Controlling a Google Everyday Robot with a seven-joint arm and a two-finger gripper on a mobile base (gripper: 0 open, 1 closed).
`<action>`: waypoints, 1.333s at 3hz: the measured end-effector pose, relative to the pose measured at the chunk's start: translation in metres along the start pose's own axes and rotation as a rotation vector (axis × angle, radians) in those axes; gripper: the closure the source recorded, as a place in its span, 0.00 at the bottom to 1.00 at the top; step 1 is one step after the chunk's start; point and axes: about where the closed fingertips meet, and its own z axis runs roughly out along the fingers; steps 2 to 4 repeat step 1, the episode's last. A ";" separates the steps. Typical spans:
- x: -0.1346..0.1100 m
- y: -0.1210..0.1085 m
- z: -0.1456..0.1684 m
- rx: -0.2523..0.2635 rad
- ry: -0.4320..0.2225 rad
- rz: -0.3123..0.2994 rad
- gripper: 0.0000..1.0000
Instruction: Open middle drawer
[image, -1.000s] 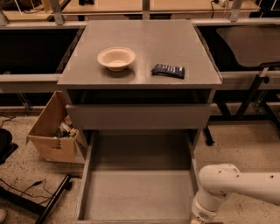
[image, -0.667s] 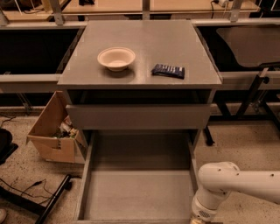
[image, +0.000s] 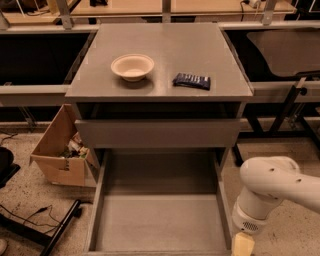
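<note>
A grey cabinet (image: 160, 45) stands in the middle of the camera view. The middle drawer (image: 159, 133) shows as a long flat grey front panel under the top, with a dark gap above it. Below it a larger grey drawer (image: 160, 220) is pulled far out, and its box holds nothing. My white arm (image: 265, 190) comes in from the lower right, beside the right wall of that pulled-out drawer. It bends down near the bottom edge, where my gripper is in view.
A beige bowl (image: 132, 66) and a dark blue packet (image: 191, 80) lie on the cabinet top. An open cardboard box (image: 60, 150) with items in it stands on the floor at the left. Black cables and a stand leg (image: 50, 225) lie at the lower left. Table frames flank both sides.
</note>
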 end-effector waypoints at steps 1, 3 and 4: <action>0.008 0.030 -0.073 0.075 0.029 -0.012 0.00; 0.008 0.030 -0.073 0.075 0.029 -0.012 0.00; 0.008 0.030 -0.073 0.075 0.029 -0.012 0.00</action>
